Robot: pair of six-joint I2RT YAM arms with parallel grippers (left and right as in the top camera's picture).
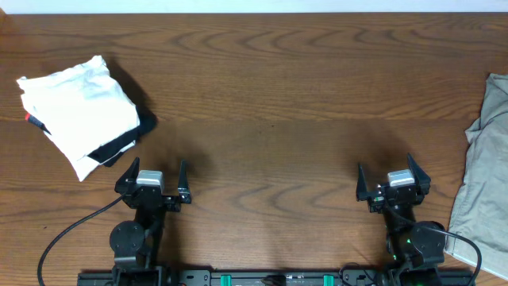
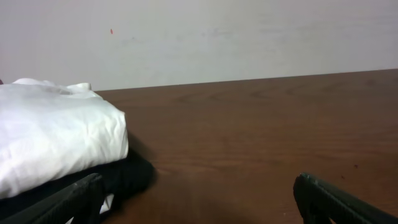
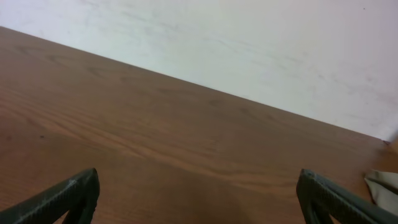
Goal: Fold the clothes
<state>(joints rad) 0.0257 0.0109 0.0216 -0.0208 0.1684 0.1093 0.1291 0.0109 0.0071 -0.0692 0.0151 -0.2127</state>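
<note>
Table [image 1: 270,95], left part: 1 white folded garment [image 1: 79,111] stacked on 1 black cloth [image 1: 127,141] that pokes out at the near side, the stack just beyond the left gripper [image 1: 156,168]. Table's right edge: the clothes [image 1: 484,175], 1 greyish-khaki piece, rumpled & unfolded, partly cut off by the frame. 2 grippers at the table's near edge, left and right gripper [image 1: 385,168], both w/ jaws spread wide, holding nothing, apart from all 3 cloths.
</note>
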